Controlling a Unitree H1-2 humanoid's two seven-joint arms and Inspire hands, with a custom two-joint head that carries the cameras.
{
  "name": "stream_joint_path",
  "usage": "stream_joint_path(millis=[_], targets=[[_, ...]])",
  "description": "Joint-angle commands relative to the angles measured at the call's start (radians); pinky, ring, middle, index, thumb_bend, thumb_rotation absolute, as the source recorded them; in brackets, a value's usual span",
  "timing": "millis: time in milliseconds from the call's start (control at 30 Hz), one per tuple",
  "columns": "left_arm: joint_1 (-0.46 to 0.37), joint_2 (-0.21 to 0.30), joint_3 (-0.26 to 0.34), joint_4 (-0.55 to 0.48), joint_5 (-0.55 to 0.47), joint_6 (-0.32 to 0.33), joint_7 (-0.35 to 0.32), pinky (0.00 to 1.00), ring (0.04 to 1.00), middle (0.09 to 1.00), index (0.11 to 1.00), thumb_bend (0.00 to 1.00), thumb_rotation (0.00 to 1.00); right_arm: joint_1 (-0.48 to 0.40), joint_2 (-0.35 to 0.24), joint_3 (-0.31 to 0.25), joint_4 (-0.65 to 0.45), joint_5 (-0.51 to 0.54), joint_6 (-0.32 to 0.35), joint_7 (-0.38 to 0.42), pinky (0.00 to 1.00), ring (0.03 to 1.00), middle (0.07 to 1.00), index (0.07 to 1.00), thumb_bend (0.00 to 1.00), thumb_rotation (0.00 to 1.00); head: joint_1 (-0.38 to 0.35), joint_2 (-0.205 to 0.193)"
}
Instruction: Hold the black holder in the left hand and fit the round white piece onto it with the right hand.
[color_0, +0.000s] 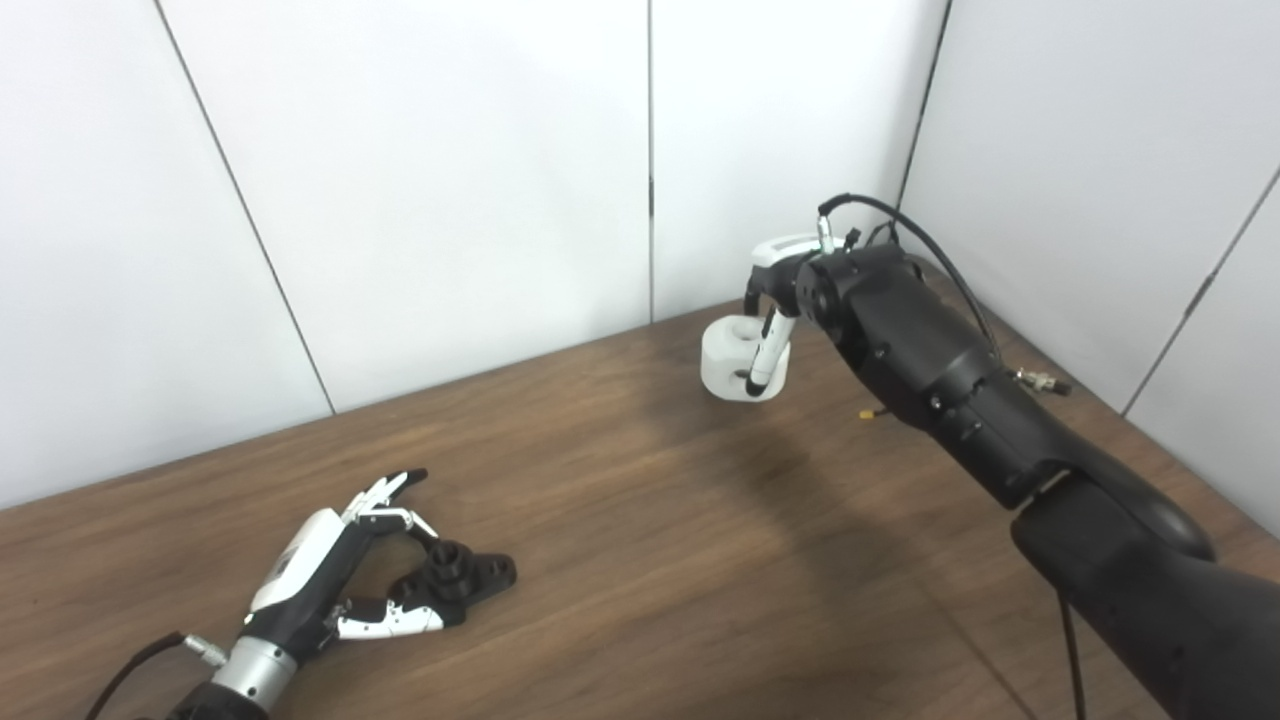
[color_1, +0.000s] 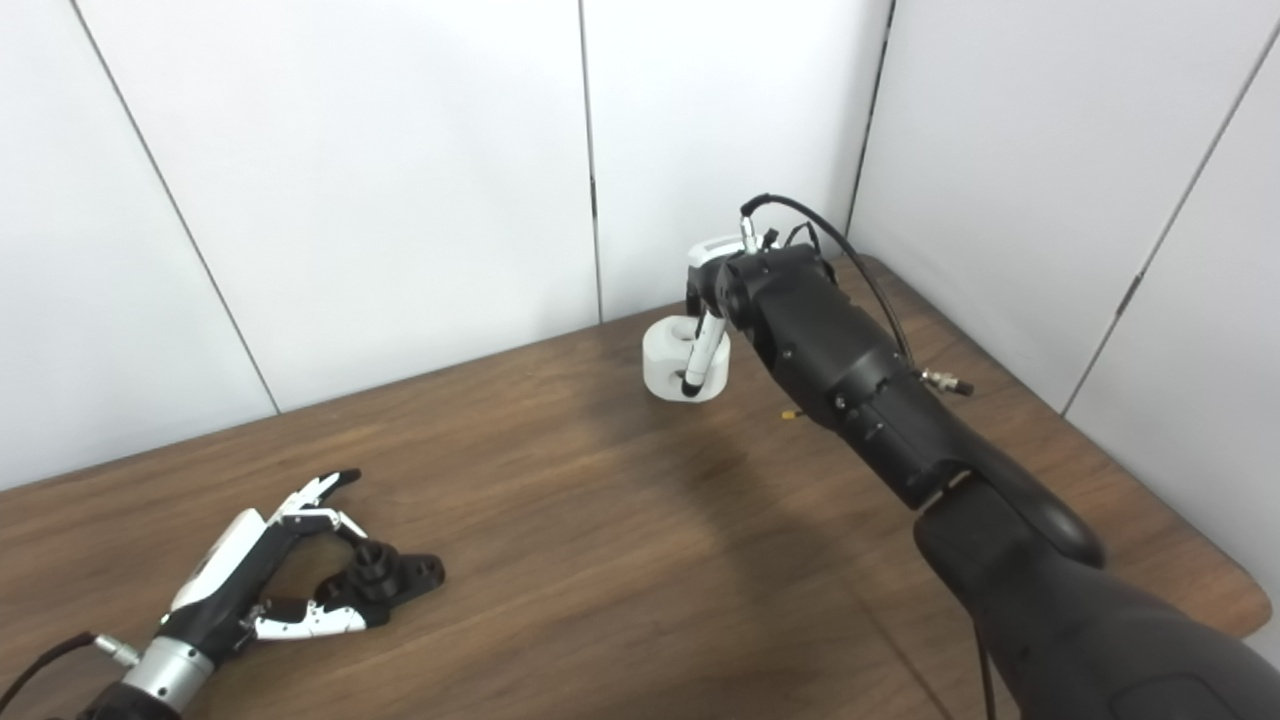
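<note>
The left hand (color_0: 335, 585) curls loosely around the black holder (color_0: 462, 575) on the near surface (color_0: 640, 560), while, well apart to the far right, the right hand (color_0: 790, 300) grips the white piece (color_0: 728, 362).

A wooden table (color_1: 620, 560) with dark brown grain fills the lower half of the frame, its rounded corner showing at the lower right in the right eye view. White wall panels (color_0: 430, 180) rise behind it, split by thin dark seams, and meet a second panelled wall (color_0: 1100, 170) at a corner in the upper right. Light is even and soft, with faint shadows on the wood.
</note>
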Motion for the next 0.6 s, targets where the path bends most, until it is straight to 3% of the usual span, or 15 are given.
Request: stream_joint_path(millis=[0,400,567], targets=[[0.116,0.014,-0.033,0.081,0.026,0.013,-0.050,1.00,1.000,0.963,0.482,0.52,0.05,-0.041,-0.026,-0.007,-0.007,0.001,0.001,-0.045,0.93,0.962,0.964,0.778,0.91,0.35,0.000,0.001],[0.123,0.017,-0.023,0.061,0.019,0.016,-0.059,1.00,1.000,0.960,0.482,0.52,0.05,-0.026,-0.045,0.003,0.015,0.036,-0.029,-0.130,0.91,0.934,0.924,0.755,0.88,0.32,0.009,0.007],[0.128,0.015,-0.020,0.053,0.018,0.017,-0.057,1.00,1.000,0.958,0.482,0.52,0.06,0.009,-0.042,-0.009,0.019,0.056,-0.081,-0.302,0.84,0.859,0.834,0.656,0.84,0.23,0.016,0.010]])
